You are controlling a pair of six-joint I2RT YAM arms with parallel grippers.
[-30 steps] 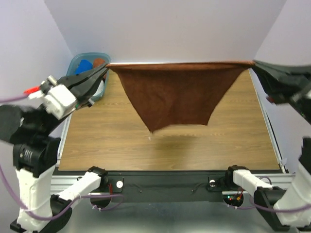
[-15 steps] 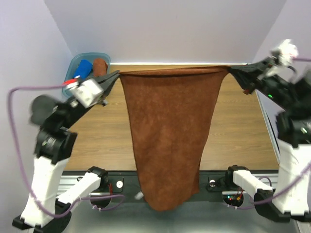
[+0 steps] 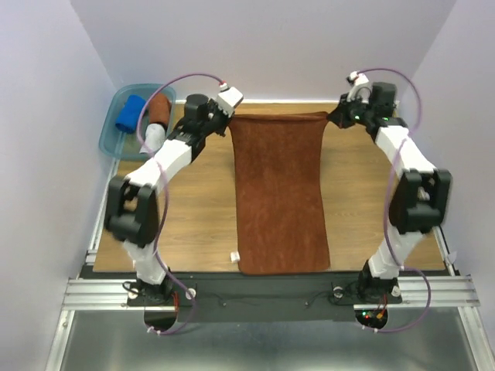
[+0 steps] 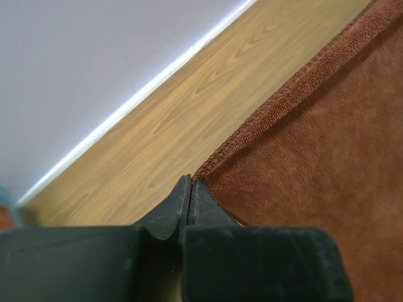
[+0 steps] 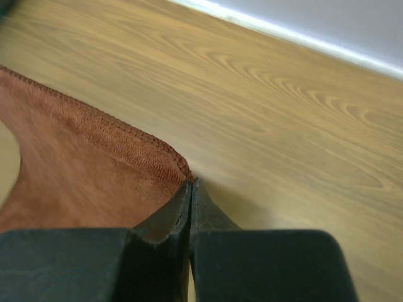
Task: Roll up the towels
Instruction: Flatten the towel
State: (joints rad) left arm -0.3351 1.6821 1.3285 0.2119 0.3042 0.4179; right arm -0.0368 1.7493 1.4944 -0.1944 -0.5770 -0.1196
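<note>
The rust-brown towel [image 3: 278, 193] lies spread flat and lengthwise down the middle of the wooden table [image 3: 186, 209], from the far edge to the near edge. My left gripper [image 3: 230, 117] is shut on its far left corner, low on the table. The left wrist view shows the jaws of the left gripper [image 4: 191, 179] closed at the hem of the towel [image 4: 302, 157]. My right gripper [image 3: 331, 117] is shut on the far right corner. It also shows in the right wrist view [image 5: 191, 182], pinching the towel corner [image 5: 82, 163]. A light grey towel is in view in the tub.
The translucent blue tub [image 3: 108, 127] stands at the far left corner, holding a blue object [image 3: 130, 113], a brown roll [image 3: 158, 108] and a light grey towel. A small white tag [image 3: 231, 257] lies by the towel's near left corner. The back wall is close behind both grippers.
Both arms have swung forward and down from holding the towel hanging in the air. The towel now lies flat on the table with its far corners near the back edge.
</note>
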